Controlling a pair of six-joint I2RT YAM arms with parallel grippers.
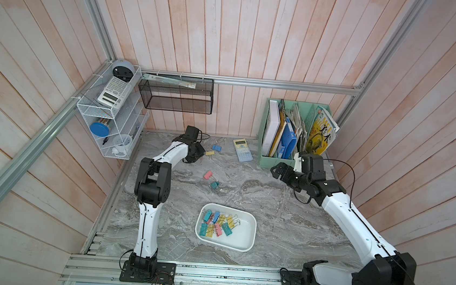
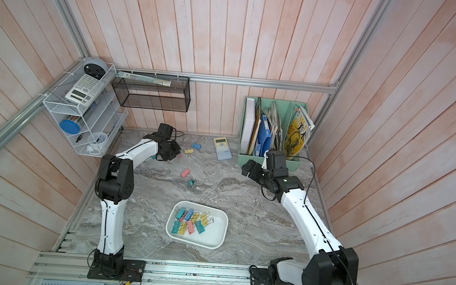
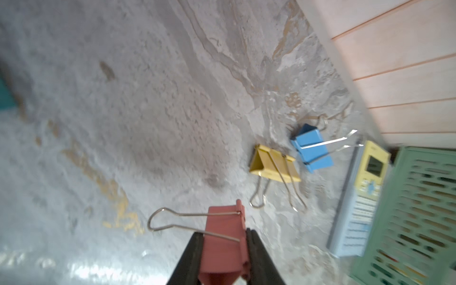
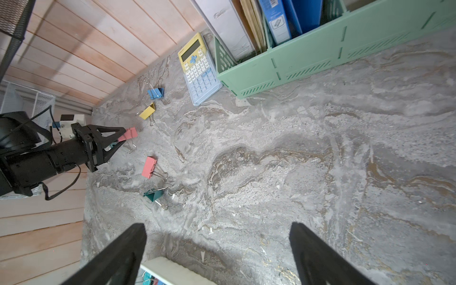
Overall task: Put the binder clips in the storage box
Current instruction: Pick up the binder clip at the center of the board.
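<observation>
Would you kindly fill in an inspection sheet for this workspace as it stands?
Surface: marbled tabletop, nothing spilled seen.
Job's things: white storage box holds a pile of clips; blue clip, yellow clip, loose pink clip and teal clip lie outside it.
Clutter: calculator, green file holder.
Grippers: left gripper shut on held pink clip; right gripper open, empty.
Cables: black cable loops off left arm.
Surroundings: wood-panel walls, wire shelf, mesh basket.
</observation>
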